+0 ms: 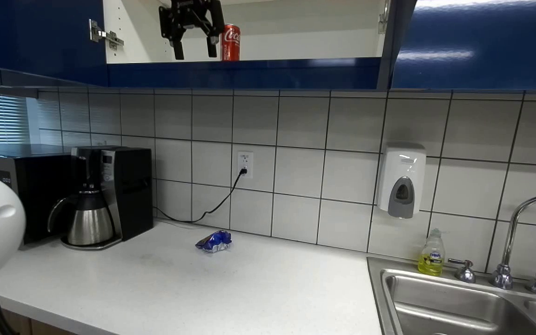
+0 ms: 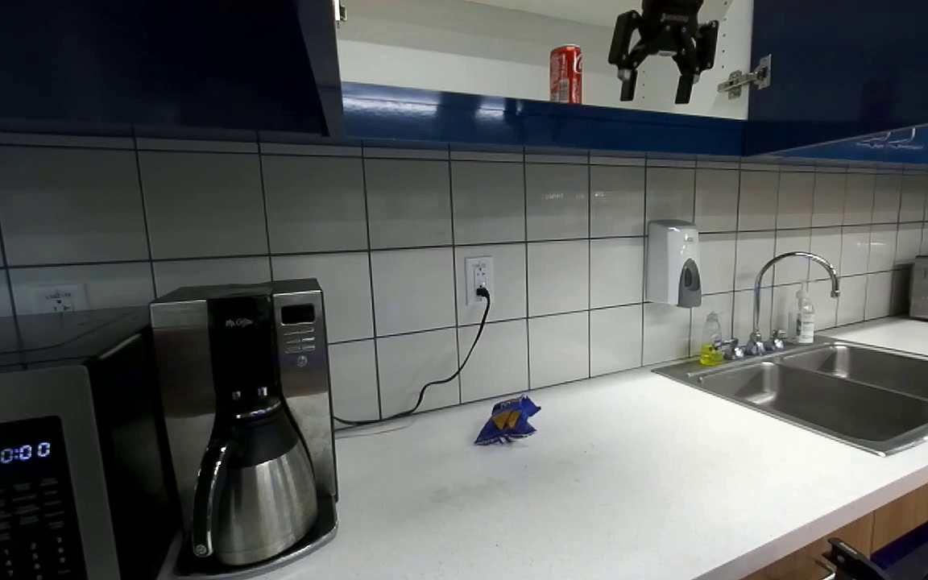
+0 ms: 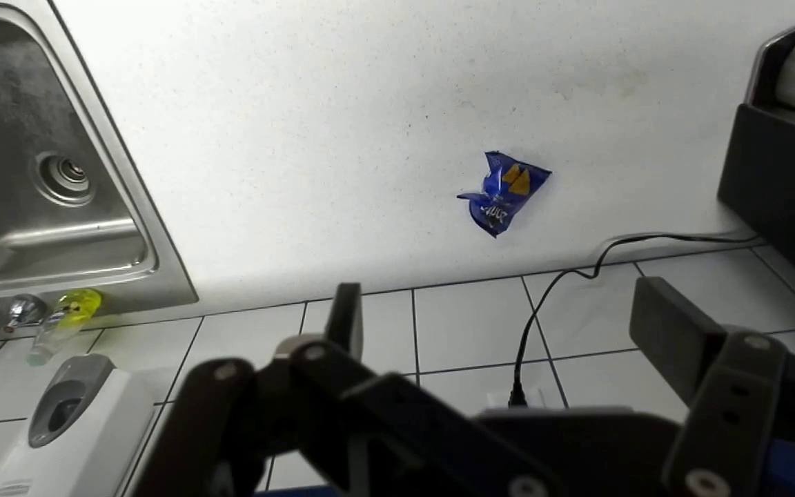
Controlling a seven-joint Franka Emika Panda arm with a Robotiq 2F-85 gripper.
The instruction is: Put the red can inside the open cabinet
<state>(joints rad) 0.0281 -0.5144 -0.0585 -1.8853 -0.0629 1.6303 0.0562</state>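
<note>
The red can point(image 1: 231, 43) stands upright inside the open cabinet point(image 1: 305, 39), near its front edge. The can point(image 2: 565, 74) and the cabinet's pale interior point(image 2: 448, 64) also show in an exterior view. My gripper point(image 1: 195, 50) is open with nothing between its fingers, pointing down in front of the cabinet opening. In an exterior view the gripper point(image 2: 656, 89) is apart from the can, to its right. In the wrist view the open gripper point(image 3: 501, 321) has tiles and a cord behind it; the can is out of that view.
Cabinet doors point(image 1: 35, 42) hang open at the side. A blue wrapper point(image 1: 214, 241) lies on the white counter point(image 1: 268, 288). A coffee machine point(image 2: 303, 403) and microwave point(image 2: 21, 451) stand at one end, a sink point(image 1: 454, 302) at the other. A soap dispenser point(image 1: 403, 181) is on the wall.
</note>
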